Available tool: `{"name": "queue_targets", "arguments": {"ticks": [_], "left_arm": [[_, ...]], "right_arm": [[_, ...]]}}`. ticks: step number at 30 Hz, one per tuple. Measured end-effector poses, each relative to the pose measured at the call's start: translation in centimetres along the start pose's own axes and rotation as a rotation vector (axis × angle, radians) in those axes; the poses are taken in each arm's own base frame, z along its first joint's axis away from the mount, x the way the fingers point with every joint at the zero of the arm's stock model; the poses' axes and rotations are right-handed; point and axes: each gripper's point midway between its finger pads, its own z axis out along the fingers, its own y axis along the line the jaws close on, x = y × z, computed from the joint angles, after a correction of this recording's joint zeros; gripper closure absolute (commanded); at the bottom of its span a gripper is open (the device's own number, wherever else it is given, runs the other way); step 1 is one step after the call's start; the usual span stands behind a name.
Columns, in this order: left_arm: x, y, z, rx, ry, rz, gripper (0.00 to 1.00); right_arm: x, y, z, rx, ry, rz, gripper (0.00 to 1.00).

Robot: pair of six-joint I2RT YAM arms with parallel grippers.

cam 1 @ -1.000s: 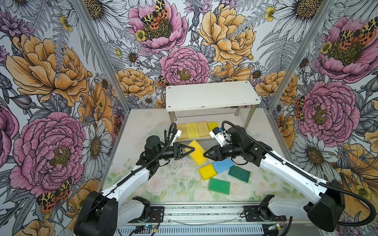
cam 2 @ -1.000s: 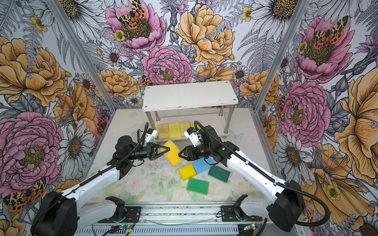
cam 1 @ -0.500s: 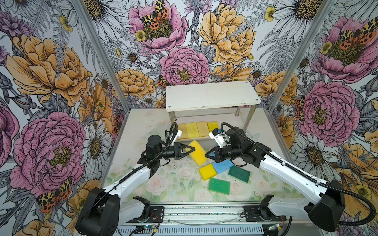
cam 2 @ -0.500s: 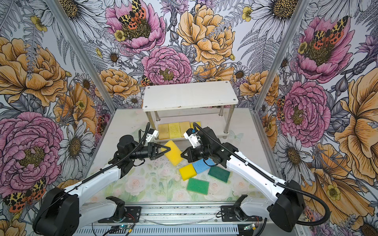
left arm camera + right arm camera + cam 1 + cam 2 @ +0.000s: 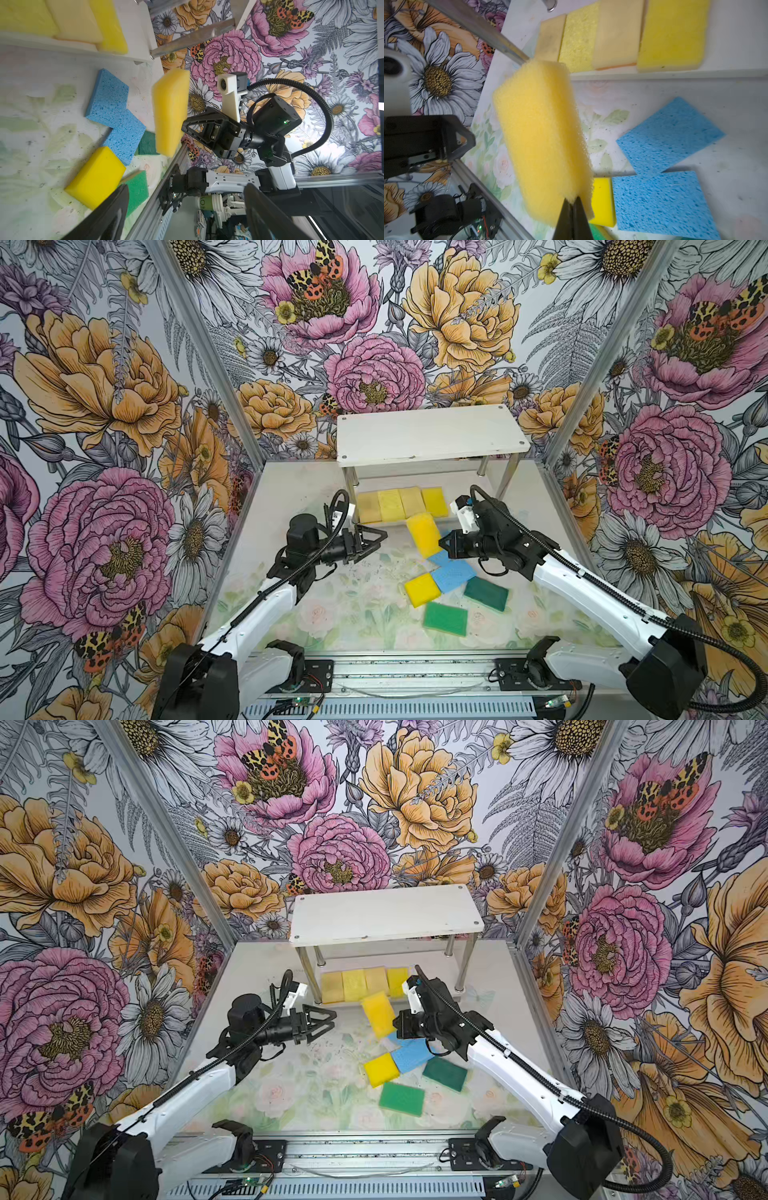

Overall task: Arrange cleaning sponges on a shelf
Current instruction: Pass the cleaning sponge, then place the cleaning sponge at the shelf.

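My right gripper (image 5: 442, 541) is shut on one edge of a yellow sponge (image 5: 422, 535), held tilted above the floor in front of the shelf (image 5: 428, 433). The right wrist view shows the jaws pinched on that yellow sponge (image 5: 542, 135). My left gripper (image 5: 376, 537) stands open to the left of the sponge, apart from it and with nothing between its fingers. Several yellow and tan sponges (image 5: 399, 504) lie in a row on the shelf's lower board. Its top board is bare.
On the floor lie two blue sponges (image 5: 453, 572), a yellow sponge (image 5: 422, 589), a dark green one (image 5: 486, 593) and a lighter green one (image 5: 445, 619). Chrome posts (image 5: 506, 477) stand at the shelf's corners. Flowered walls close in on three sides.
The right gripper has shut on the yellow sponge. The left gripper, which held it, has opened, let go and drawn back a little to the left.
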Motion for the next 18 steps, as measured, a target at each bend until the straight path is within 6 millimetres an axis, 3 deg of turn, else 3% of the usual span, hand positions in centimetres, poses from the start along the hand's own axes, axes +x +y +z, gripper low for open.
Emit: {"name": "queue_targets", "arguments": {"ticks": [9, 18], "left_arm": [[-0.8, 1.3, -3.9, -0.159, -0.15, 0.049, 0.08], [-0.3, 3.5, -5.2, -0.219, -0.174, 0.0, 0.07]], "right_arm": [[-4.6, -8.4, -1.5, 0.402, -0.218, 0.007, 1.0], [-7.0, -14.6, 0.7, 0.546, -0.236, 0.029, 1.0]]}}
